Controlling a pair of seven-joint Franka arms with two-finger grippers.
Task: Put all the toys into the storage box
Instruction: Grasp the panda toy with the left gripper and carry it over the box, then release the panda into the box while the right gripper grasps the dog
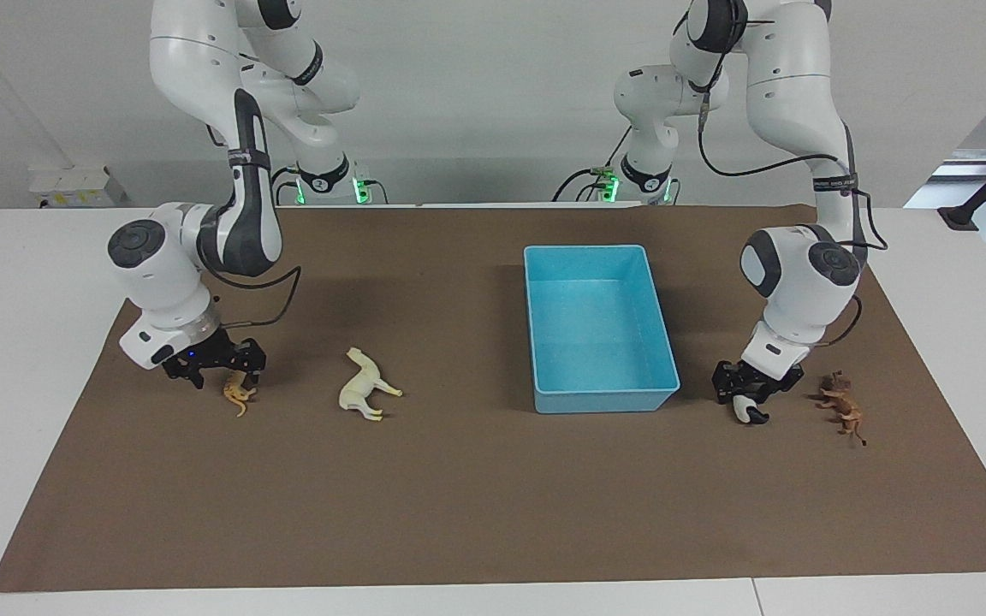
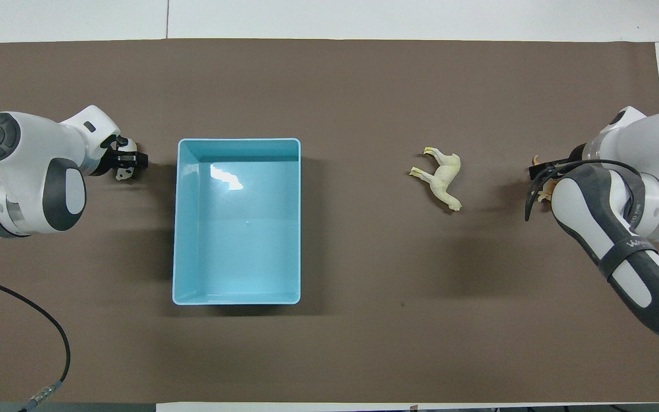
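The light blue storage box [image 1: 601, 329] is seen on the brown mat [image 1: 476, 496] that covers the worktop [image 1: 22, 282], and nothing is seen inside it. The left gripper [image 1: 748, 400] is lowered to the mat just beside the box, toward the left arm's end of the worktop, and its jaws are closing around the black-and-white panda [image 1: 750, 412], which is between them at mat level. The brown lion [image 1: 841, 406] is found lying on the mat, near the panda and farther from the box than it. The cream-white horse [image 1: 365, 387] is seen lying on its side, well apart from the box toward the right arm's end. The right gripper [image 1: 236, 376] is lowered farther still from the box than the horse, with its jaws set about the orange striped tiger [image 1: 239, 396]; whether the tiger is actually clamped cannot be told. All four toys are outside the box.
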